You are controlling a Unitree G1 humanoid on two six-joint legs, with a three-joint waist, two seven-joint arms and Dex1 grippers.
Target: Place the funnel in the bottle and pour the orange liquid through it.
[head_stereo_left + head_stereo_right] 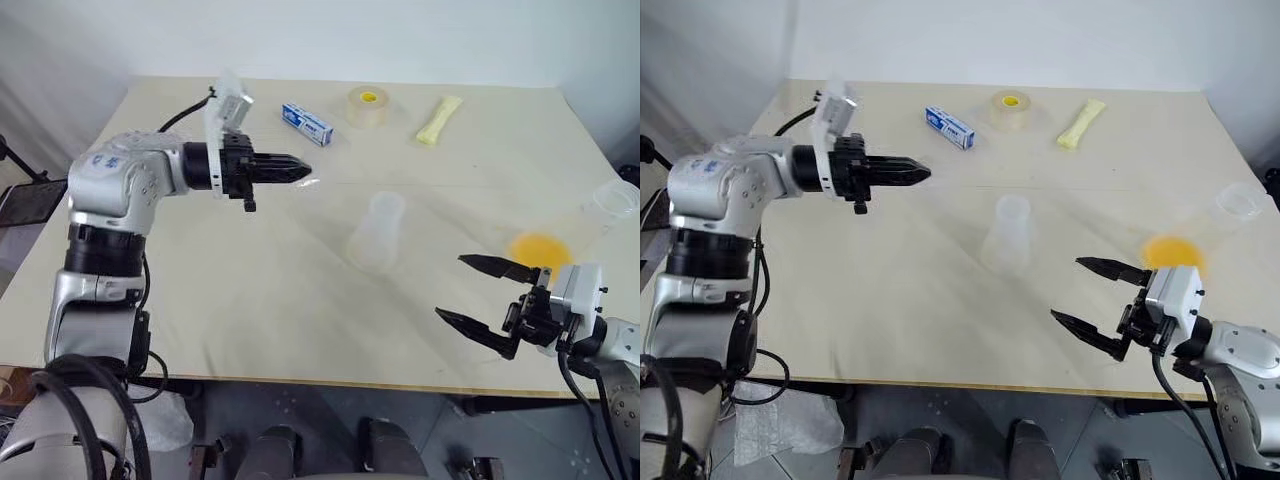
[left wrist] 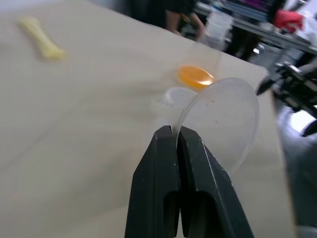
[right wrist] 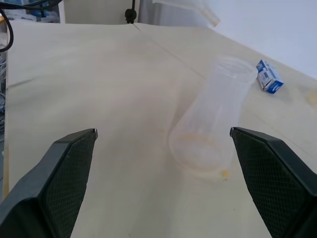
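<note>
Right claw gapes empty near the upright bottle; left claw pinches the funnel's rim.

Left end effector reaches level toward the right, black fingers pinched together; right end effector hangs low, fingers spread wide.

This looks like a robot test room or lab rather than a home. A plain pale beige table stands against bare white walls, carrying stray trial items toward its far edge: a small blue-and-white carton, a clear tape roll with a yellow core, a pale yellow packet. The left wrist view shows cluttered benches and a standing person beyond the table.
</note>
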